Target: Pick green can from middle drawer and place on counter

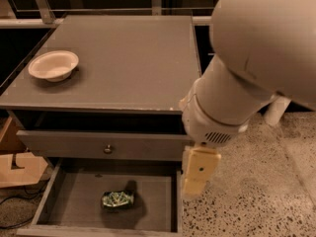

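The green can (117, 200) lies on its side on the grey floor of the open middle drawer (74, 204), near the front and a little left of centre. My gripper (194, 184) hangs from the big white arm over the drawer's right wall, above and to the right of the can, and is not touching it. The counter (128, 58) is the flat grey cabinet top above the drawers.
A cream bowl (53, 65) sits on the counter's left side. The closed upper drawer front with a round knob (107, 148) overhangs the back of the open drawer. A wooden piece (15, 167) and cables lie at the left. Speckled floor (256, 196) lies at the right.
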